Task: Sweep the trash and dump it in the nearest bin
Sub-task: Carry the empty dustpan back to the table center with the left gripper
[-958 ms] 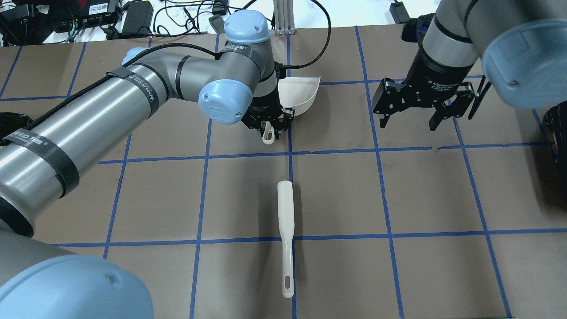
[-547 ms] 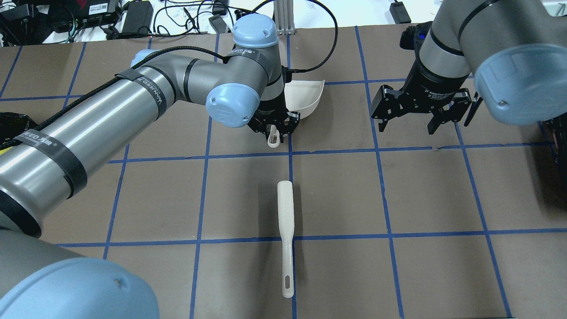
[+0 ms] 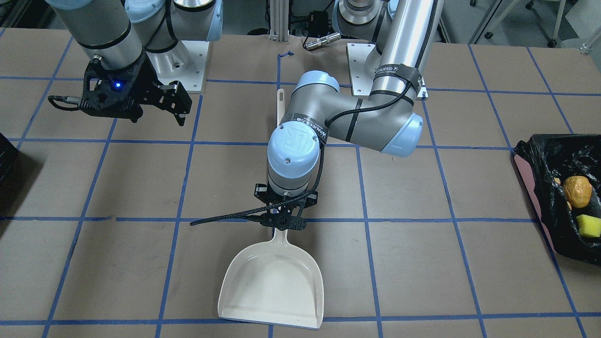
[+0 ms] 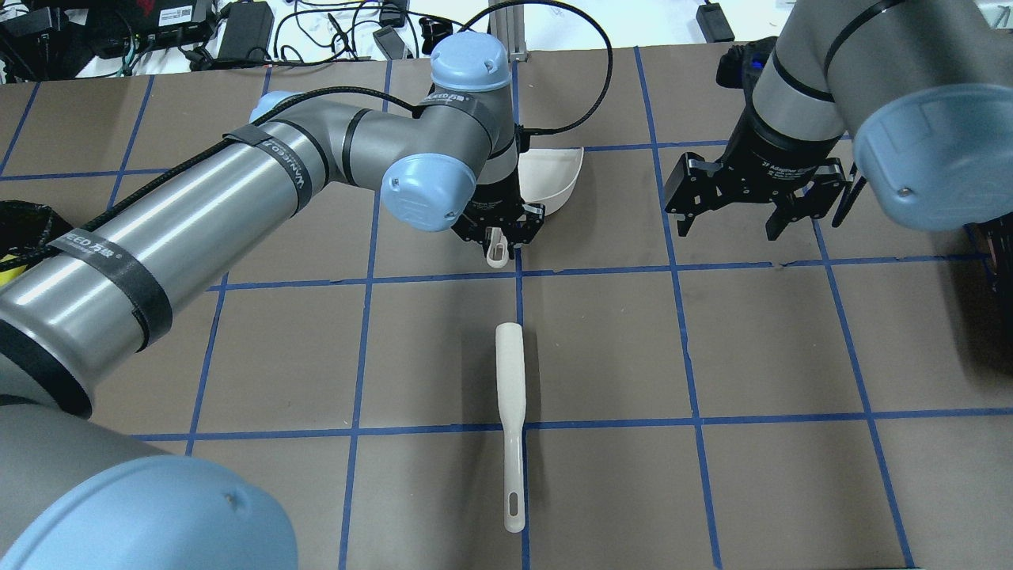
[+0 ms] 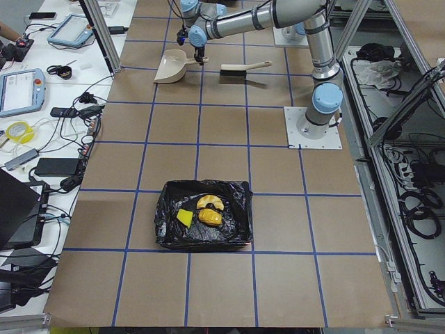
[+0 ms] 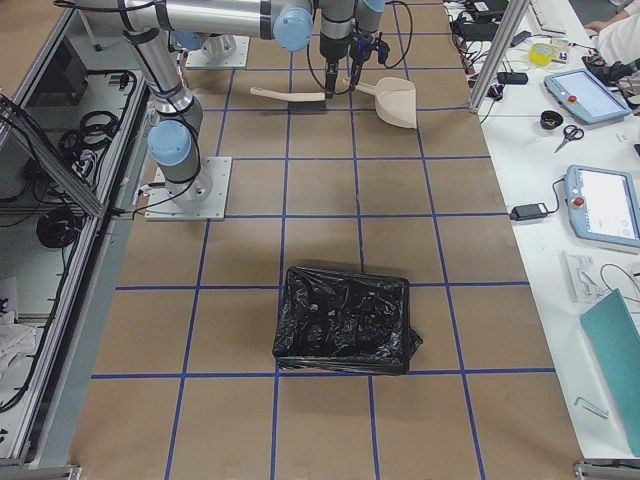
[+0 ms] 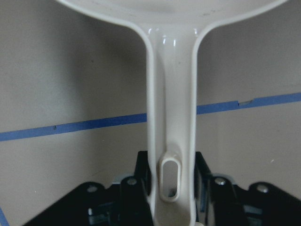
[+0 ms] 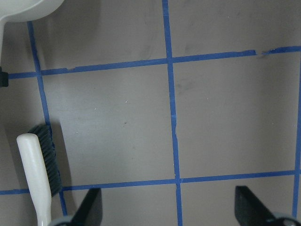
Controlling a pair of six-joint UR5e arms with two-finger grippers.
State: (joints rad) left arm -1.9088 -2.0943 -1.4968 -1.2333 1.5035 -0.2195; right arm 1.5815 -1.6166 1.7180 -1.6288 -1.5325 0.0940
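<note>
The trash is lying inside the bin [image 3: 549,145] at the table's left end. The orange-brown lump [image 3: 577,190] and the yellow sponge piece [image 3: 589,225] are showing against the black liner, while any pale scraps are too small to make out. No trash is showing on the brown surface in any view, so the sweeping and dumping appear done. The cream dustpan [image 3: 274,281] is sitting empty toward the operators' edge, about midway along the table, with its mouth facing that edge. The left gripper [image 3: 281,220] is clenching the dustpan's handle [image 7: 171,117] near the hanging hole. Over the last second the left arm has been sliding the pan a little toward the table's right end, so it is now lining up with the centre tape line. This looks like the pan being returned to a resting place rather than another scoop. Whether it is already touching the table is hard to tell. The brush [image 4: 512,396] is lying untouched mid-table, its handle pointing toward the robot's edge. The right gripper [image 4: 730,226] is hovering nearer the right end with its jaws spread and empty, and it has barely shifted.
</note>
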